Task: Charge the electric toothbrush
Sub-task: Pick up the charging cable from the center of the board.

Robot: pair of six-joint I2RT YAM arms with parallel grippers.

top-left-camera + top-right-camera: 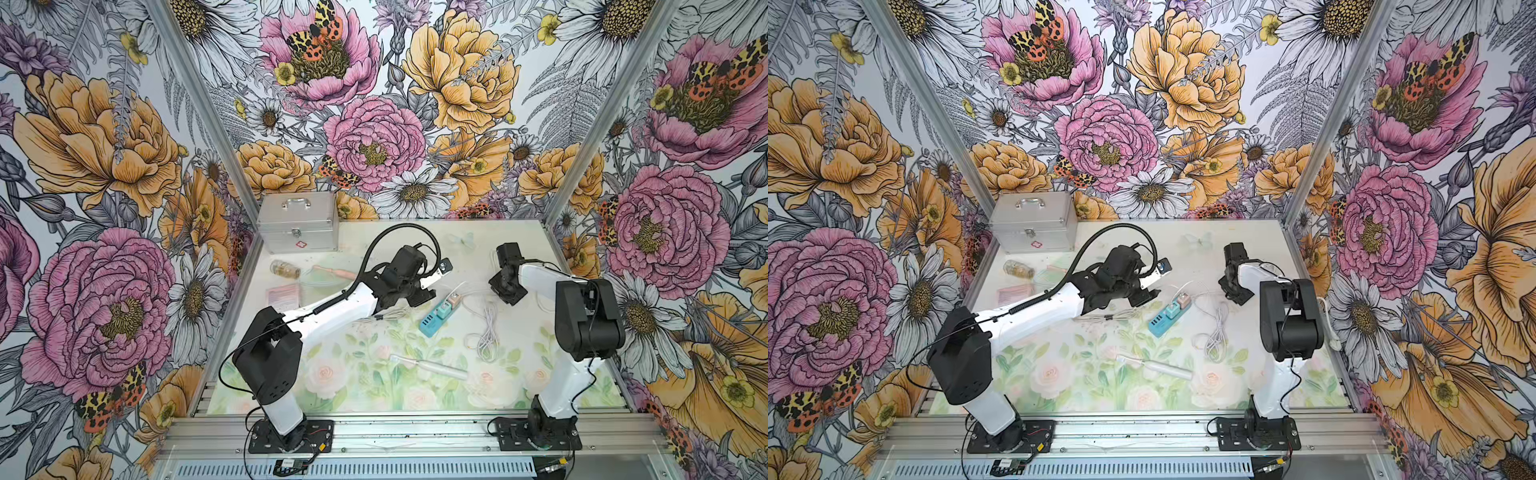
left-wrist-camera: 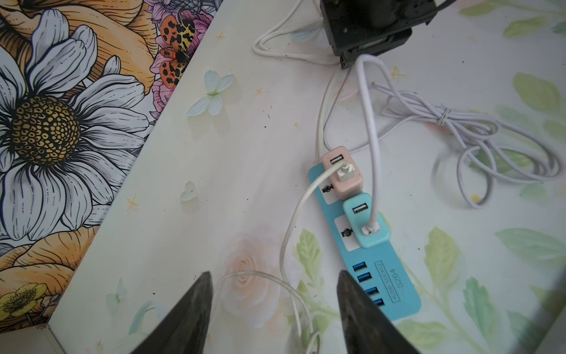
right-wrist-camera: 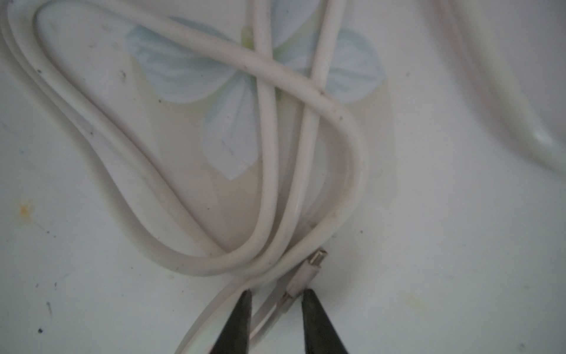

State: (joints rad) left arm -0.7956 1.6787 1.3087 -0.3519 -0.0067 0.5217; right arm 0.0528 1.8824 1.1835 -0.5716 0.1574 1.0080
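The toothbrush (image 1: pixel 430 365) lies flat on the table (image 1: pixel 353 395) at near centre. Its long axis runs left to right, bristle head to the left and handle butt to the right, so the end to be plugged (presumably the butt; no socket can be made out) faces the right arm's side. The right pincer (image 3: pixel 277 292) sits far and right of the brush. It is narrowed around the white cable (image 3: pixel 275 70) just behind the small plug (image 3: pixel 304 275), and a gap shows, so I judge it not clamped. The left pincer (image 2: pixel 274 275) stands wide and empty by the power strip (image 2: pixel 395 285), somewhat nearer the bristle head.
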